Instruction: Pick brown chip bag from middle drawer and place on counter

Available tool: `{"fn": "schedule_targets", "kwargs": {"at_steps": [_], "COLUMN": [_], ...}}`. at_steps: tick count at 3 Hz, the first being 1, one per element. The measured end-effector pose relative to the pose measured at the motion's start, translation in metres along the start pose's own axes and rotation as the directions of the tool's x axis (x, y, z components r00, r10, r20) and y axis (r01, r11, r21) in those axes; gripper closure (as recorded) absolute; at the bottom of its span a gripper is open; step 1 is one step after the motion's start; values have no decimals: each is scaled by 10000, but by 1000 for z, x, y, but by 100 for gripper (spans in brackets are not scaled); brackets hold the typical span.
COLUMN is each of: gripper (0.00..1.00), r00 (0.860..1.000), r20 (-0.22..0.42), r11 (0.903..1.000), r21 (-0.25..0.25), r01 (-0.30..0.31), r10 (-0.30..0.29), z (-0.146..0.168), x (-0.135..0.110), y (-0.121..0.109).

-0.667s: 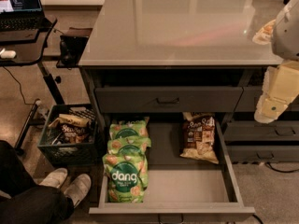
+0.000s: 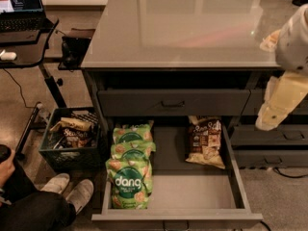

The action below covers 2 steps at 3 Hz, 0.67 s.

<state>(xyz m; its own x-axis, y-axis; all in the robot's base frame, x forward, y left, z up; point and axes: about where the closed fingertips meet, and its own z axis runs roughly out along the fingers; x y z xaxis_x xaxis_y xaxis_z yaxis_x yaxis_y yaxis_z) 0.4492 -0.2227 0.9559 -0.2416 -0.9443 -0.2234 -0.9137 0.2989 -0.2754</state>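
The brown chip bag lies flat at the back right of the open middle drawer, its cream edges at top and bottom. The counter is the glossy pale top above the drawer. My gripper is the cream part at the right edge. It hangs in front of the cabinet, above and to the right of the bag and apart from it. The white arm above it covers the counter's right corner.
Three green "dang" bags fill the drawer's left side. A shut drawer front with a dark handle is above. More drawers stand at the right. A crate of snacks, a laptop desk and a seated person's shoes are at the left.
My arm and gripper have shifted slightly down and to the left at the right edge. The bags and the drawer have not moved.
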Motion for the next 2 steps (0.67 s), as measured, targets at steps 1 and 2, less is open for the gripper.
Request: {"fn": "schedule_targets", "kwargs": {"at_steps": [1, 2], "gripper": [0, 0], "r00": [9987, 9965], "r20": [96, 347], "r11": [9978, 9924], "r21": [439, 945], "r01": [-496, -784], "r10": [492, 754], "z": [56, 93], "x": [29, 42], "y": [-18, -40]}}
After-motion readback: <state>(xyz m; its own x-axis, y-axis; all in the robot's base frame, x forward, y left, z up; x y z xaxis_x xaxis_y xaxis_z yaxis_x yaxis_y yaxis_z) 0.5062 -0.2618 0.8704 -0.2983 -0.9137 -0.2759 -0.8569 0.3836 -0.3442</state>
